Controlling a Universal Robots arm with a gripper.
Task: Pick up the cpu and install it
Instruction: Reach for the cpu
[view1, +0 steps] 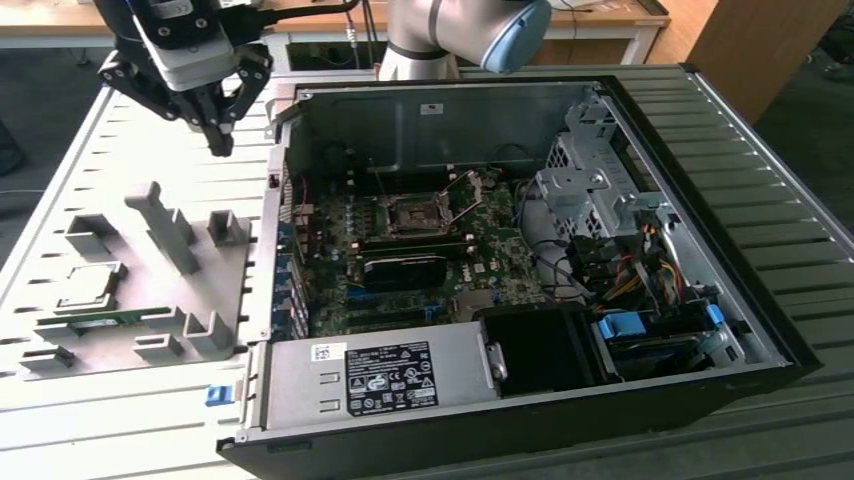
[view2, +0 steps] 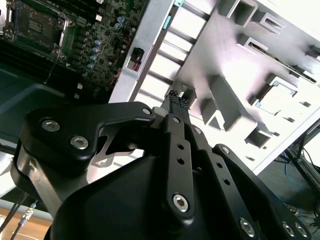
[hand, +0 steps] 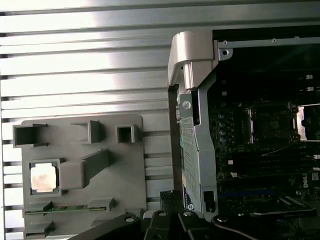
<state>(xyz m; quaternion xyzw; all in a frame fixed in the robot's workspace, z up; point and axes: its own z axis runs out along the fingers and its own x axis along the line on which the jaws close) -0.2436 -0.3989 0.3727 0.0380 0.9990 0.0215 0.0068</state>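
hovering at the upper left of the exterior view, the claw (view1: 219, 140) had its fingers together and empty, well apart from the cpu (view1: 90, 285). the cpu lay flat in a square pocket of the grey holder (view1: 227, 290), at the left on the tabletop (view1: 747, 140), with a memory stick (view1: 100, 320) slotted just below it. the step looked like the approach to the pick; a grasp would call for parted fingers over the cpu. inside the case (view1: 427, 110), the socket (view1: 414, 213) stood open, seemingly bare.
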